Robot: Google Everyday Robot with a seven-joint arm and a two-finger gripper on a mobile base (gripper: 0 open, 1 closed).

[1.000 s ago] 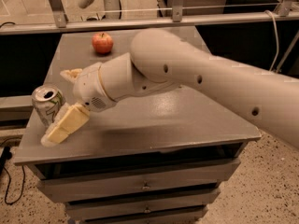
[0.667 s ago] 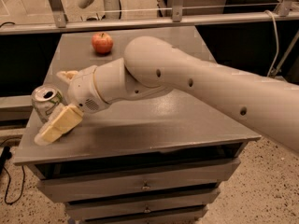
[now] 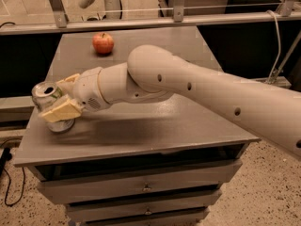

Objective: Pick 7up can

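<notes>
Aluminium 7up can (image 3: 43, 91) upright at left edge of table (image 3: 164, 126), betw. spread fingers of gripper (image 3: 52, 99). Grasp step, approx. Next: squeeze evenly, lift vert.

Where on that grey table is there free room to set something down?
Bare: the front strip of the grey tabletop, before the white robot arm, and the back right beside the round red apple. Crowded: the left edge, where the claw sits at the silver aluminium 7up can.
</notes>
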